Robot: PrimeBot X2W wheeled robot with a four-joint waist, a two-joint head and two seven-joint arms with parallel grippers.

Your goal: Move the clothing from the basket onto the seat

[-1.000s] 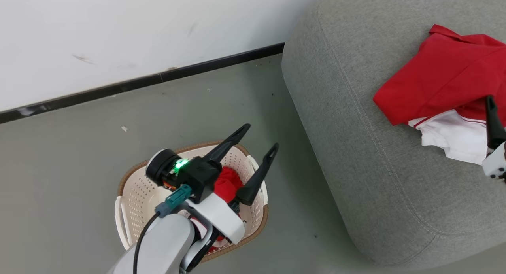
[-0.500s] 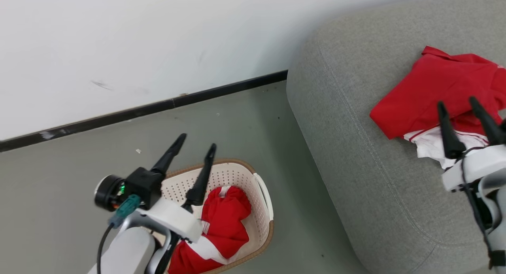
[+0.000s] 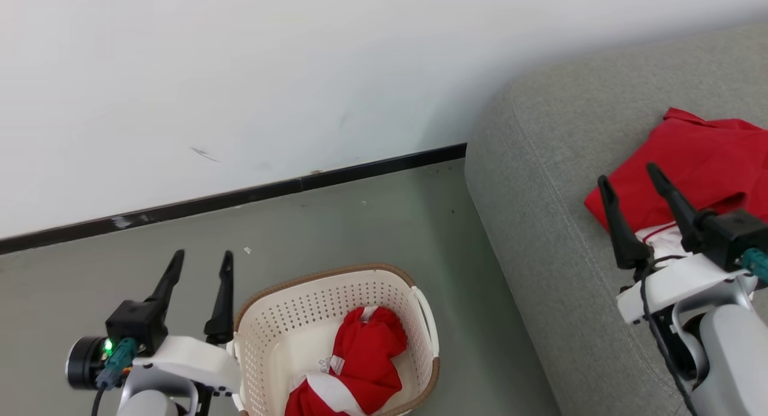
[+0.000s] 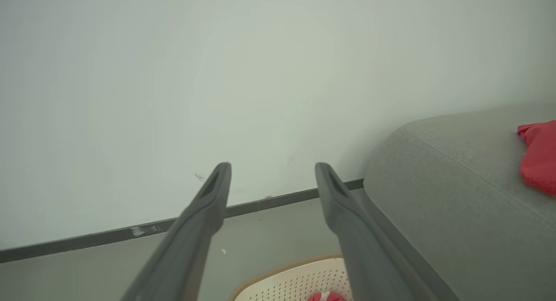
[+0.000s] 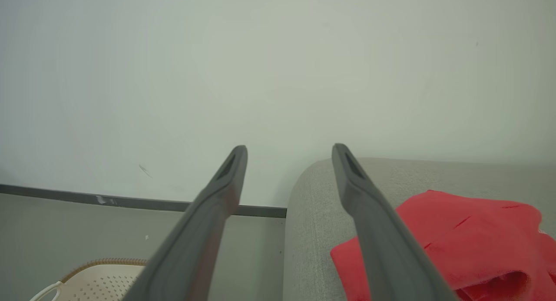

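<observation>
We judge mid-task: red garment (image 3: 714, 158) on seat (image 3: 540, 224), frame right; more clothing (image 3: 366, 356) in basket (image 3: 324, 275), bottom centre. Our left pincer (image 3: 203, 256), right pincer (image 3: 627, 173) both spread, empty. Next we reach into basket, pinch fabric.

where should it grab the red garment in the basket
Pinch the bunched fold at the top of the red garment, coming straight down from above: it lies crumpled inside the basket, whose walls block a side approach. The open left gripper is nearest.
</observation>
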